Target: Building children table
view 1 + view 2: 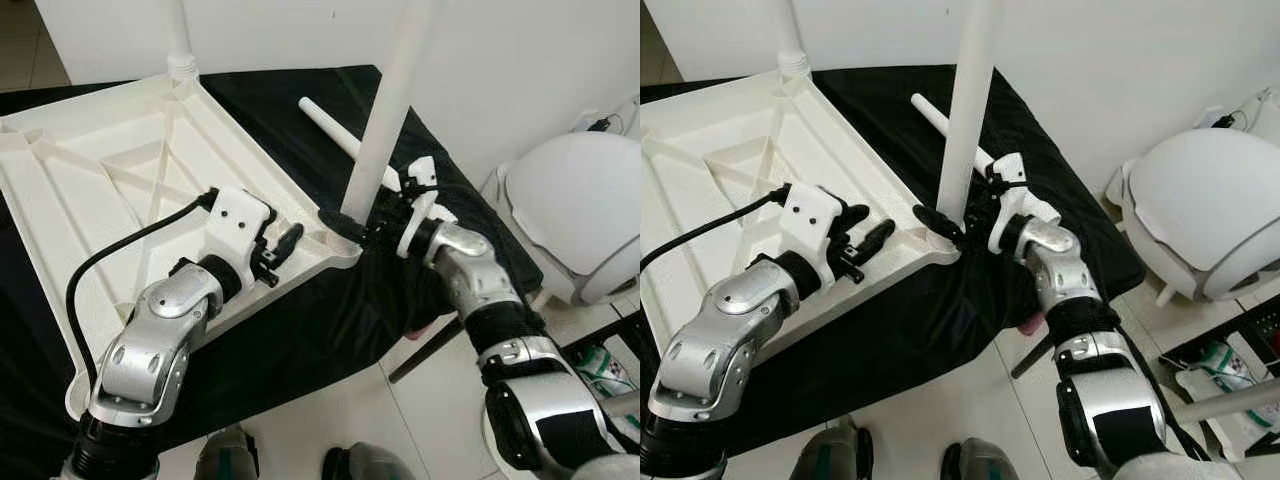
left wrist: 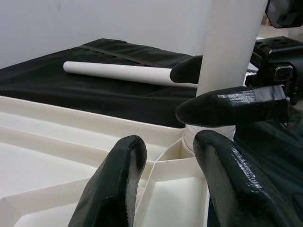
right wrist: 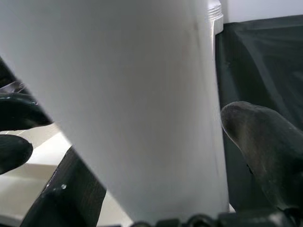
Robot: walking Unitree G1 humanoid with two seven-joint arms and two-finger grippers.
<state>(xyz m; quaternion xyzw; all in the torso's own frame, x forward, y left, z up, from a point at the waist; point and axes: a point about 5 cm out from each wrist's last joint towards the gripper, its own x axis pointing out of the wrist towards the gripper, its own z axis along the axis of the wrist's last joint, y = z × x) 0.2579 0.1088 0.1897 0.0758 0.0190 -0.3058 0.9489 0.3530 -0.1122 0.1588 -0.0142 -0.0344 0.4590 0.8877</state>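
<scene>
The white table top (image 1: 110,170) lies upside down on a black-covered table (image 1: 300,330). One white leg (image 1: 178,40) stands in its far corner. A second white leg (image 1: 385,110) stands upright in the near right corner socket, and my right gripper (image 1: 358,222) is shut on it just above the socket. In the right wrist view that leg (image 3: 132,104) sits between the fingers (image 3: 265,151). My left gripper (image 1: 278,255) hovers open above the top, inside its near rim, a little left of that corner, with nothing between its fingers (image 2: 118,184). A loose third leg (image 1: 335,132) lies on the cloth behind.
A large white rounded object (image 1: 585,210) stands on the tiled floor to the right, beside the table's edge. A black cable (image 1: 110,255) loops from my left wrist over the table top. My feet (image 1: 230,455) are at the table's front edge. A white wall is behind.
</scene>
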